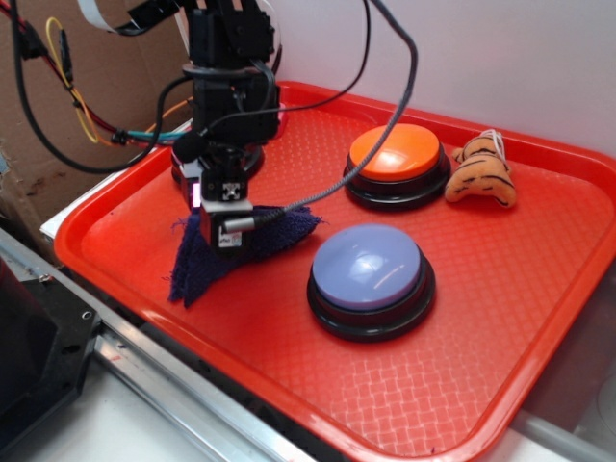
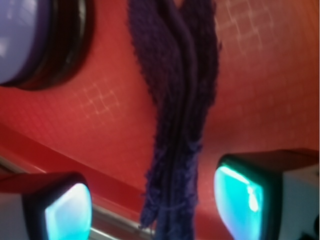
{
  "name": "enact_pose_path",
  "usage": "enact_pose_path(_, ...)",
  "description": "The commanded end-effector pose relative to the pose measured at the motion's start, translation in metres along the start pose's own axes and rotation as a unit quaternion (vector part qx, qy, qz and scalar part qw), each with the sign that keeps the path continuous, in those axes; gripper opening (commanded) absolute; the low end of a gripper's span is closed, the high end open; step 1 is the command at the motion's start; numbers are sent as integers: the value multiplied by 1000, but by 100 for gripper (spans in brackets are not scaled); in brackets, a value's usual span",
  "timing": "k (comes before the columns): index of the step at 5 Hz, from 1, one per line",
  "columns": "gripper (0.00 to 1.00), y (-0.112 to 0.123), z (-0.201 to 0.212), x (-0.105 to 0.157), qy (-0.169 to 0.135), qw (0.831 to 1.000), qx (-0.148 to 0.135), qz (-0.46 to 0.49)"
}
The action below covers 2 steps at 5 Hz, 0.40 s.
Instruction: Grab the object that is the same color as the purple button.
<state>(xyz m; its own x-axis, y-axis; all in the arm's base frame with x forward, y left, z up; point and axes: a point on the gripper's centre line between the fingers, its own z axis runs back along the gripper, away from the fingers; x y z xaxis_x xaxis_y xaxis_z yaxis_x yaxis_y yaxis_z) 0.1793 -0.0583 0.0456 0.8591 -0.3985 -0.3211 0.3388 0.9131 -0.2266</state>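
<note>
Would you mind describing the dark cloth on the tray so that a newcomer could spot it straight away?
Start with the red tray and find the big lavender button near its middle. Beside that button, toward the robot arm, a dark navy-purple cloth lies bunched under the hand. It is the only soft, fuzzy, dark thing there; the orange button is glossy plastic and the plush toy is orange-striped.

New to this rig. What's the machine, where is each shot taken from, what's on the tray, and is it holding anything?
It is a small robot arm whose gripper sits low over a red tray. The exterior view looks at the scene from outside; the wrist view looks down from the arm, between its two glowing fingers. On the tray: a purple button, an orange button, a striped plush toy and a dark purple cloth. The cloth lies between the fingers, which stand apart, not gripping.
</note>
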Motion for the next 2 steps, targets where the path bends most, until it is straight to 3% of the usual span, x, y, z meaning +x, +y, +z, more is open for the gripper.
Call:
enact_pose_path(1,0,-7,5,-3,-2,1000,16,7)
enact_pose_path(2,0,-7,1,-3,16,1000,21,16)
